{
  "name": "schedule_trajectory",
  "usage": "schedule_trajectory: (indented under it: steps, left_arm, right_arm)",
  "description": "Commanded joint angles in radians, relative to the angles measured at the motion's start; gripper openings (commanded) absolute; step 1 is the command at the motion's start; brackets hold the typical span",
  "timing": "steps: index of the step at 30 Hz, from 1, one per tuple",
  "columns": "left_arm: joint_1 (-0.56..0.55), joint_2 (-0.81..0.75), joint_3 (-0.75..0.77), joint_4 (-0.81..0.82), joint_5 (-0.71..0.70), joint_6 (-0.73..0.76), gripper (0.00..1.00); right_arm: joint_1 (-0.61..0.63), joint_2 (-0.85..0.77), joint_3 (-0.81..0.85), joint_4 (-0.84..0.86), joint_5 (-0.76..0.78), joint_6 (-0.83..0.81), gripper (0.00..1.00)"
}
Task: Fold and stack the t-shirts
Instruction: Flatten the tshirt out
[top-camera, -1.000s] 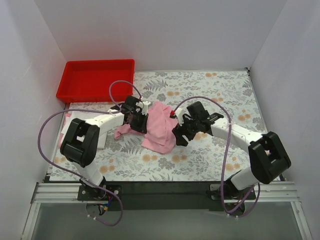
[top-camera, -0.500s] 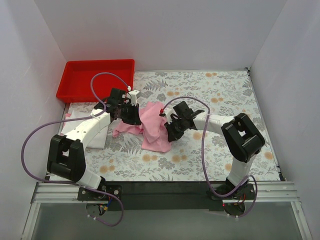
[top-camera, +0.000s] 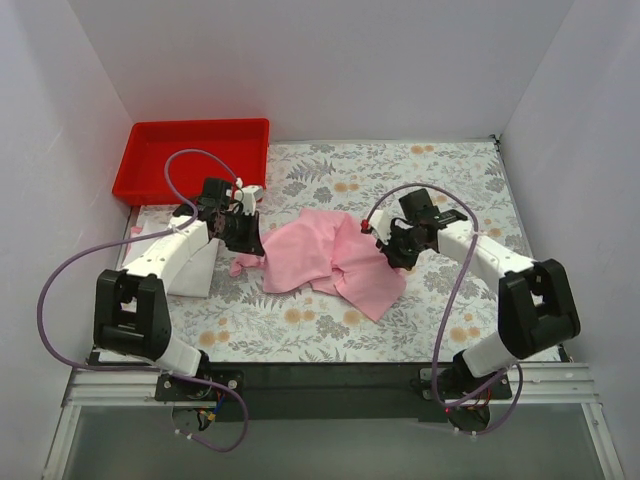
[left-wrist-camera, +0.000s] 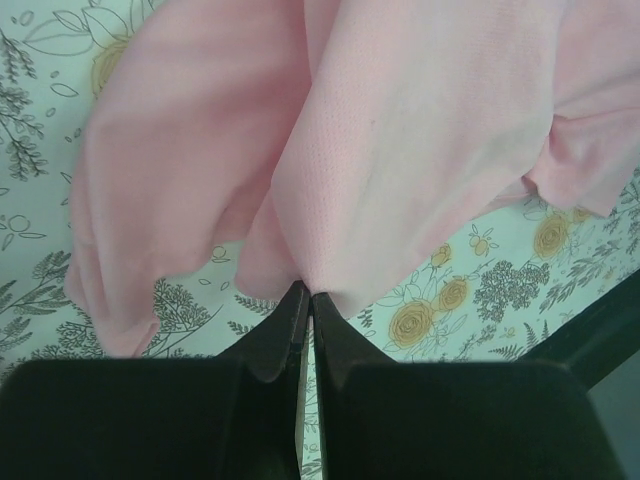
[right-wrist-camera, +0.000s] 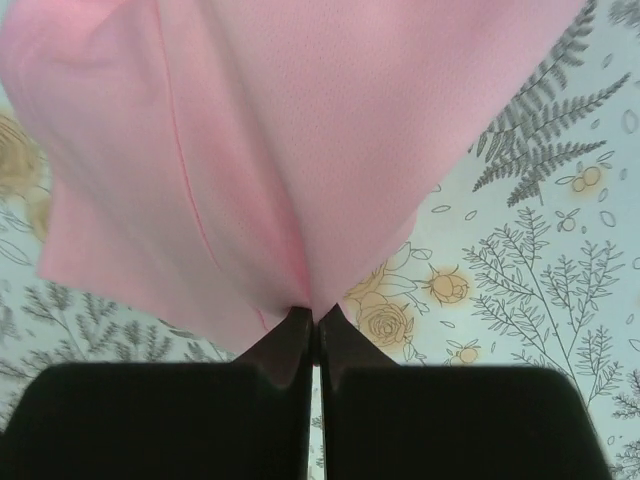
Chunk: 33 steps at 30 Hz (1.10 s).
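Observation:
A light pink t-shirt lies crumpled but pulled out sideways across the middle of the tablecloth, held at both ends. My left gripper is shut on its left edge; the left wrist view has the cloth pinched at the tips of that gripper and hanging away over the floral cloth. My right gripper is shut on the shirt's right part. In the right wrist view a pink fold is bunched into that gripper's closed tips. A white folded t-shirt lies partly under my left arm.
A red plastic tray stands at the back left corner, with nothing visible in it. The grey floral tablecloth covers the table. White walls close in the left, back and right sides. Purple cables loop off both arms.
The right gripper has shut on the pink shirt. Both grippers have moved apart, left to the left and right to the right, drawing the bunched shirt out wider.

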Motion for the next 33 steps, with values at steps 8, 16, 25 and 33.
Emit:
schedule_trajectory:
  steps: [8, 16, 25, 33]
  left_arm:
    - [-0.028, 0.156, 0.078, 0.005, 0.057, -0.046, 0.00]
    - [-0.040, 0.157, 0.075, 0.025, 0.064, -0.052, 0.00]
    - [-0.042, 0.148, 0.067, 0.022, 0.054, -0.037, 0.00]
    - [-0.042, 0.144, 0.050, 0.025, 0.049, -0.034, 0.00]
  right_arm:
    - [-0.107, 0.167, 0.291, -0.146, 0.114, -0.121, 0.68]
    - [0.024, -0.095, 0.117, -0.292, -0.063, -0.077, 0.50]
    - [0.224, -0.063, -0.095, -0.196, 0.052, -0.029, 0.50]
    - [0.288, -0.016, -0.138, -0.111, 0.085, 0.002, 0.52]
